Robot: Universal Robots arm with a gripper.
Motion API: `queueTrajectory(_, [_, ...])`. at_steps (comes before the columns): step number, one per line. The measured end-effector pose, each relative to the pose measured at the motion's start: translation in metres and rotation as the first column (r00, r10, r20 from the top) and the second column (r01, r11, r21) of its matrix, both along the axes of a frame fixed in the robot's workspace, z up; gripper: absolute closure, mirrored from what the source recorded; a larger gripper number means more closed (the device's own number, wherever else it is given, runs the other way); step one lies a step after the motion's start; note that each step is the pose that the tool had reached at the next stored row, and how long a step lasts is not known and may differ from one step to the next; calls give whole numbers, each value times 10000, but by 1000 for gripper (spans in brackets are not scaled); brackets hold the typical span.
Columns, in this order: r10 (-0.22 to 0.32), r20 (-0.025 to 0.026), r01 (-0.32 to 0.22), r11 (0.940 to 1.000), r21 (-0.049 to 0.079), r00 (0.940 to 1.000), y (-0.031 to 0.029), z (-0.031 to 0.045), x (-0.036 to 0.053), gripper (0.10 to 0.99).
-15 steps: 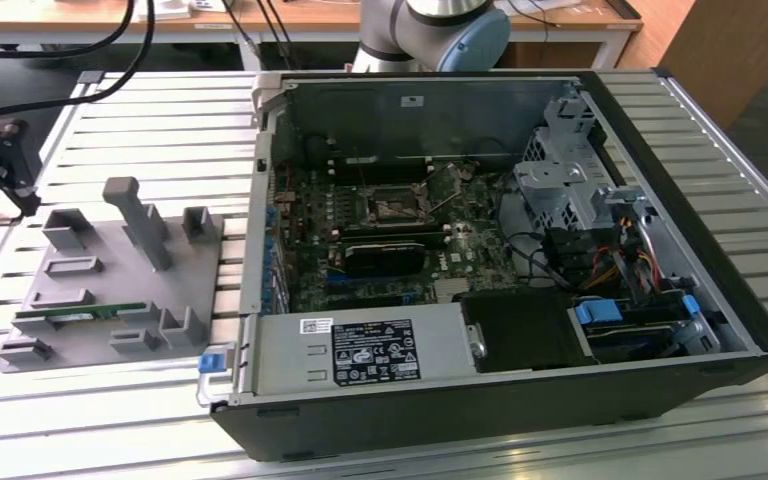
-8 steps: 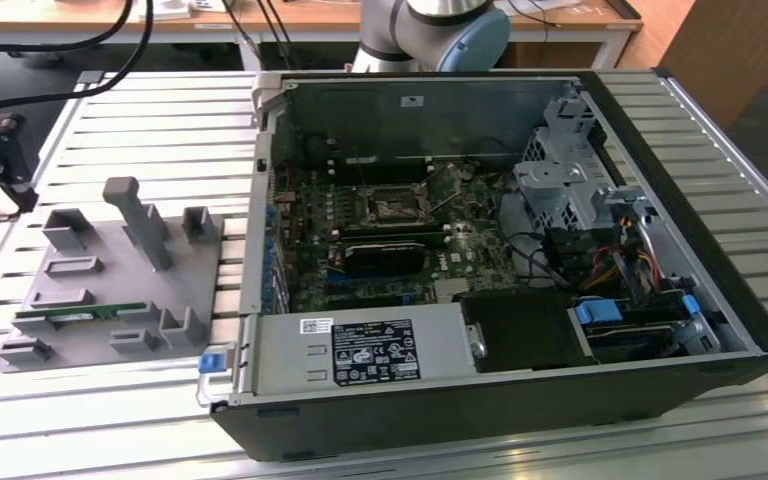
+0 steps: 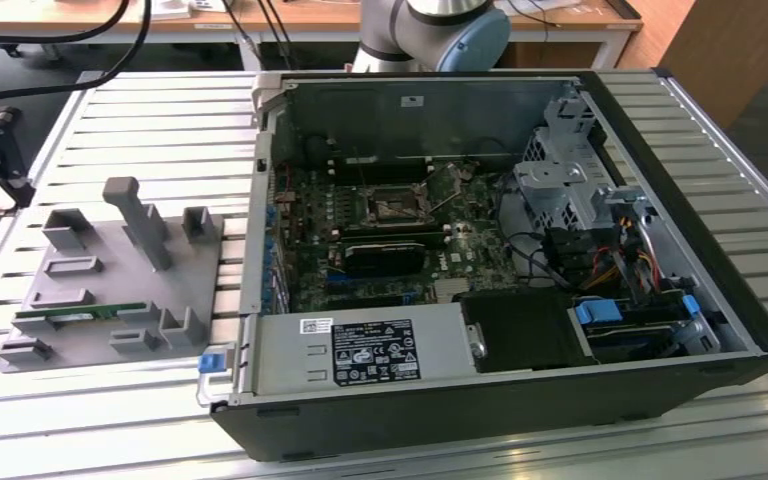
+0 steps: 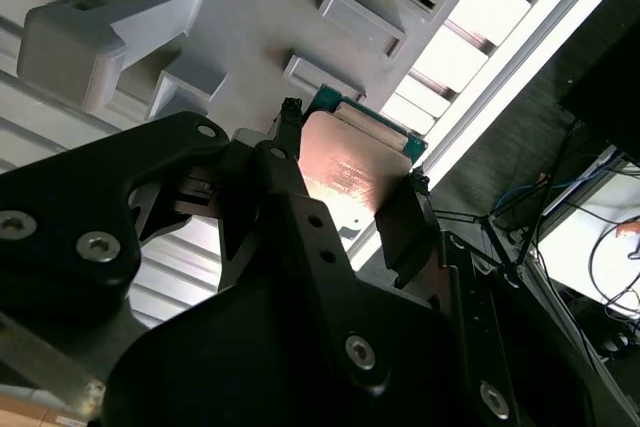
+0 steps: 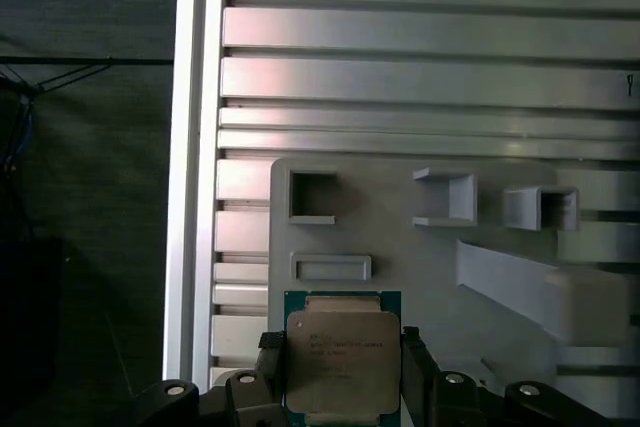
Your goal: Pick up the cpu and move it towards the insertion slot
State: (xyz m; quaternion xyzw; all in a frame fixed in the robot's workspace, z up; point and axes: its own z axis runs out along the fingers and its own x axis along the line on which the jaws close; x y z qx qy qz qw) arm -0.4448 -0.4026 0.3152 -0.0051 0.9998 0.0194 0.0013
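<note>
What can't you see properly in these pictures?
- cpu: in the first wrist view the picture's edge cuts off one end. In the second wrist view the gripper covers its sides.
- slot: too small in the exterior view to tell what is inside it.
- tray: in the first wrist view the cpu hides the part beneath it.

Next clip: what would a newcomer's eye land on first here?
In the first wrist view, the shiny cpu sits clamped in the black pincer over the grey tray. In the exterior view, the open PC case dominates the slatted table, its socket near the board's middle, with the tray on the exterior view's left.
</note>
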Motion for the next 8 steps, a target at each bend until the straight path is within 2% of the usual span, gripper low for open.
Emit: queueTrajectory(8, [0, 1, 0, 10000, -9, 10000, 10, 72, 0, 541])
